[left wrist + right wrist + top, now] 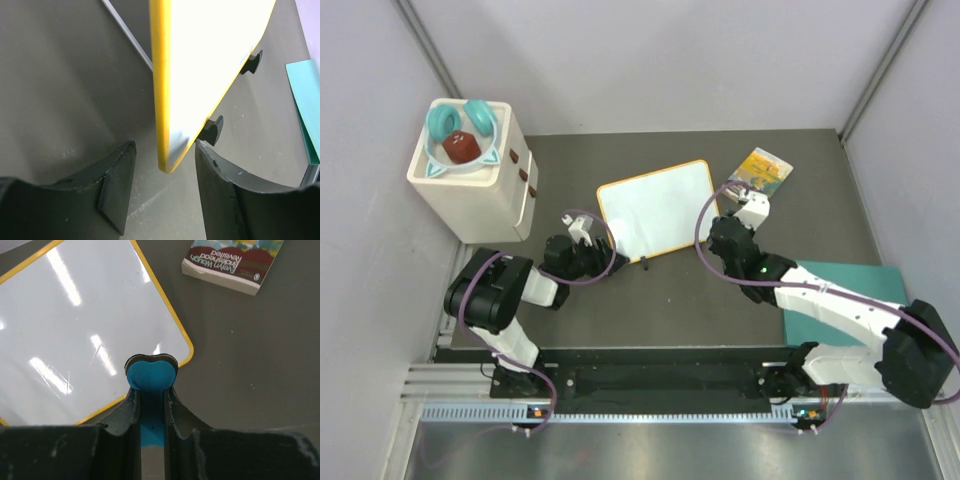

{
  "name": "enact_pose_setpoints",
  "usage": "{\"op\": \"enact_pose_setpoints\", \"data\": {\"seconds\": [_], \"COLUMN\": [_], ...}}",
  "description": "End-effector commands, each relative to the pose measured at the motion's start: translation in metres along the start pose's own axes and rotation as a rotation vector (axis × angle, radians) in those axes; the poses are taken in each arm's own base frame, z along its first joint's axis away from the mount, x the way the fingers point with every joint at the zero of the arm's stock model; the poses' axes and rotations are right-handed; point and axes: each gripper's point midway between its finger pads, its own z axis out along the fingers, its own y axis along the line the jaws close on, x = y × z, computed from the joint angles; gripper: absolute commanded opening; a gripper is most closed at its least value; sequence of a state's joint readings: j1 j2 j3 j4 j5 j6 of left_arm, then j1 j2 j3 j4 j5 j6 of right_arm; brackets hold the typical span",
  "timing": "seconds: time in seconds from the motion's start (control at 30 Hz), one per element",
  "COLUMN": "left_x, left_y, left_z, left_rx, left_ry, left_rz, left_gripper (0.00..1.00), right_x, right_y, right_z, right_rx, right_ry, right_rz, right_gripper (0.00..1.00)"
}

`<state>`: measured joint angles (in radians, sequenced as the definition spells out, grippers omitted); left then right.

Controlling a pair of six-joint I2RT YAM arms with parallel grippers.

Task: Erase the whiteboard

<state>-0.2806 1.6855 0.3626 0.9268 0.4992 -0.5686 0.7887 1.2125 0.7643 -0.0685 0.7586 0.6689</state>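
The whiteboard (658,208), white with an orange-yellow frame, lies on the dark table, and its face shows no marks. My left gripper (595,245) sits at its near left corner. In the left wrist view the whiteboard (210,50) ends in a corner between the open left gripper (165,147), with gaps on both sides. Two black feet (212,131) show on the board's edge. My right gripper (735,212) is at the board's near right corner. In the right wrist view the right gripper (150,390) is shut on a blue eraser (151,374) that overlaps the edge of the whiteboard (75,330).
A small yellow-covered book (761,170) lies just right of the board, also seen as the book (232,262). A teal mat (850,300) lies under the right arm. A white box (470,185) at the back left carries teal headphones (460,125).
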Motion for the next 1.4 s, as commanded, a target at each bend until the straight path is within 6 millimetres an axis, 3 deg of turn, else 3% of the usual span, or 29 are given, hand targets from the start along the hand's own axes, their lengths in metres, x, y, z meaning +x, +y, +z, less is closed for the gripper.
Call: {"op": "enact_pose_setpoints", "data": {"seconds": [0.0,0.1,0.27,0.33,0.37,0.43,0.47,0.53,0.57,0.7,0.77,0.93,1.1,1.23,1.37], "left_x": [0.010,0.008,-0.001,0.002,-0.007,-0.004,-0.013,-0.010,-0.014,-0.022,-0.016,-0.016,-0.012,-0.014,-0.046], "left_y": [0.011,0.004,-0.004,0.006,-0.001,0.008,0.002,0.012,0.011,0.010,0.015,0.019,0.020,0.019,0.016], "left_z": [0.000,0.001,-0.015,-0.025,-0.031,-0.042,-0.048,-0.056,-0.059,-0.058,-0.057,-0.049,-0.046,-0.047,-0.063], "left_rx": [-0.048,-0.028,-0.058,-0.128,-0.122,-0.191,-0.194,-0.263,-0.276,-0.311,-0.343,-0.384,-0.379,-0.373,-0.442], "left_ry": [0.035,0.037,-0.037,-0.056,-0.095,-0.106,-0.146,-0.144,-0.159,-0.131,-0.091,-0.039,0.020,0.037,-0.049], "left_rz": [0.040,0.063,0.082,0.053,0.063,0.036,0.030,0.002,-0.007,-0.015,-0.040,-0.093,-0.087,-0.105,-0.045], "left_gripper": [0.58,0.60,0.68,0.72,0.73,0.78,0.80,0.84,0.85,0.91,0.99,0.99,0.99,0.99,0.99], "right_x": [0.015,0.024,0.045,0.058,0.066,0.082,0.089,0.102,0.105,0.109,0.097,0.075,0.034,-0.001,-0.021], "right_y": [-0.006,-0.010,-0.013,-0.015,-0.013,-0.018,-0.018,-0.024,-0.024,-0.030,-0.026,-0.025,-0.017,-0.036,-0.060], "right_z": [-0.013,-0.021,-0.032,-0.035,-0.037,-0.038,-0.040,-0.042,-0.042,-0.042,-0.041,-0.042,-0.054,-0.055,-0.047], "right_rx": [-0.037,-0.046,-0.053,-0.057,-0.074,-0.076,-0.084,-0.076,-0.077,-0.049,-0.043,-0.063,-0.211,-0.179,-0.146], "right_ry": [0.061,0.092,0.156,0.192,0.223,0.263,0.287,0.316,0.324,0.331,0.307,0.249,0.091,-0.021,-0.063], "right_rz": [0.085,0.088,0.109,0.110,0.119,0.128,0.153,0.168,0.177,0.172,0.165,0.091,0.062,-0.038,-0.049], "right_gripper": [0.00,0.00,0.00,0.06,0.14,0.25,0.40,0.54,0.66,0.90,0.99,0.99,0.99,0.99,0.99]}}
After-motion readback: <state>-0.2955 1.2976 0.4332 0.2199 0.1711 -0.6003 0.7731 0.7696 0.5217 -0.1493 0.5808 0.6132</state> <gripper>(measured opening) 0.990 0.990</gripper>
